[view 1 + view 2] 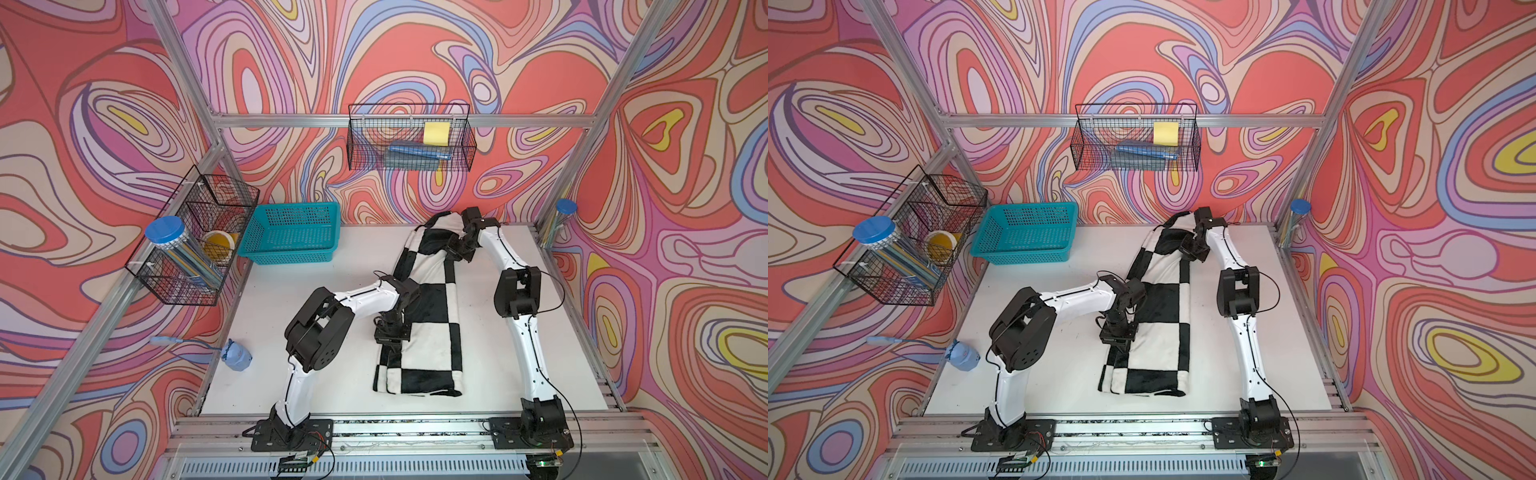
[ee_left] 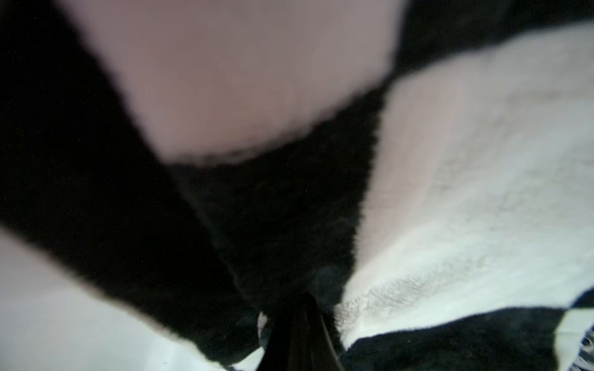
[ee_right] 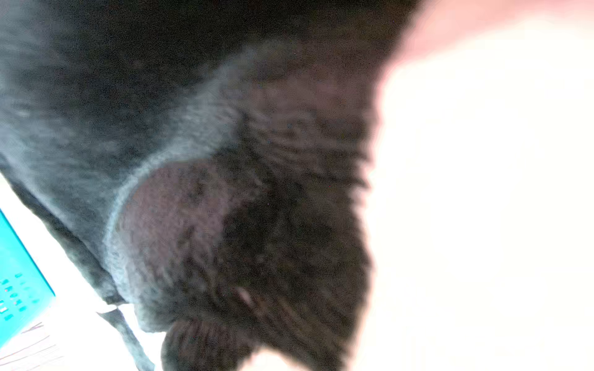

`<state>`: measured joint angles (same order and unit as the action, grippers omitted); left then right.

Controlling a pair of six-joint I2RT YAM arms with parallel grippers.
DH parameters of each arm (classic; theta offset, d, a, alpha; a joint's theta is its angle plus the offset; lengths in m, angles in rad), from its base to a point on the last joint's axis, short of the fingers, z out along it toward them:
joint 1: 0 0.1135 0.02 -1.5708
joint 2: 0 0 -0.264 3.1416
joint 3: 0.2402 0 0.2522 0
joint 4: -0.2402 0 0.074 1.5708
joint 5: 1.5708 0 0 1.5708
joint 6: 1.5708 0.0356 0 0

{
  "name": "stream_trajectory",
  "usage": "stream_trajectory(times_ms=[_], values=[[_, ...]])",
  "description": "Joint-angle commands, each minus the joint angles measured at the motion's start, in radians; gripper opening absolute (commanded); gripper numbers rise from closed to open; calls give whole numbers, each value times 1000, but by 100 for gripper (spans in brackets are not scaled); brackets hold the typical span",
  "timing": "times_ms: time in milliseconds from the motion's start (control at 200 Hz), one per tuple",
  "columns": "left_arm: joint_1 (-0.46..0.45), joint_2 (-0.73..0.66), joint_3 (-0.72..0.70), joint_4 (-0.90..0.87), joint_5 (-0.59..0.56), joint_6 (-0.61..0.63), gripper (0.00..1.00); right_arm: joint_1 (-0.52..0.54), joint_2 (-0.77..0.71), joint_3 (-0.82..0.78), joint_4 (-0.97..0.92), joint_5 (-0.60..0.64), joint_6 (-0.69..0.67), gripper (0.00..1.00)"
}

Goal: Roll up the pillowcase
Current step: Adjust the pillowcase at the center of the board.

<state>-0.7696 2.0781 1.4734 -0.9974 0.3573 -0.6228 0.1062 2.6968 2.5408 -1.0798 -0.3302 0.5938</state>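
Plush cloth: black-and-white checkerboard pillowcase (image 1: 432,316), folded into long strip, centre of white table (image 1: 490,374).
L gripper (image 1: 392,341): closed tight, pinching strip's left edge.
R gripper (image 1: 455,249): starting to open on bunched far end.

White table (image 1: 257,316), three things on it.
A teal basket (image 1: 291,235) stood in the ten o'clock corner, a small blue object by the left edge; the pillowcase (image 1: 432,307), folded into a long strip, lay from near six o'clock through the centre toward twelve.
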Motion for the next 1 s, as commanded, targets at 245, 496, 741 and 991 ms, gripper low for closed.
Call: stream_trajectory(times_ms=[245, 496, 741, 991], values=[[-24, -84, 72, -76, -110, -17, 42, -36, -322, -395, 45, 146, -104, 32], [-19, -316, 43, -156, -184, -38, 78, -37, -779, -975, 76, 134, -137, 56], [-70, -541, -372, -22, -12, -151, 99, 15, -1244, -1550, 80, -107, -48, 64], [-149, -579, -512, 85, 51, -232, 99, 98, -1577, -1836, -4, -203, 54, 66]])
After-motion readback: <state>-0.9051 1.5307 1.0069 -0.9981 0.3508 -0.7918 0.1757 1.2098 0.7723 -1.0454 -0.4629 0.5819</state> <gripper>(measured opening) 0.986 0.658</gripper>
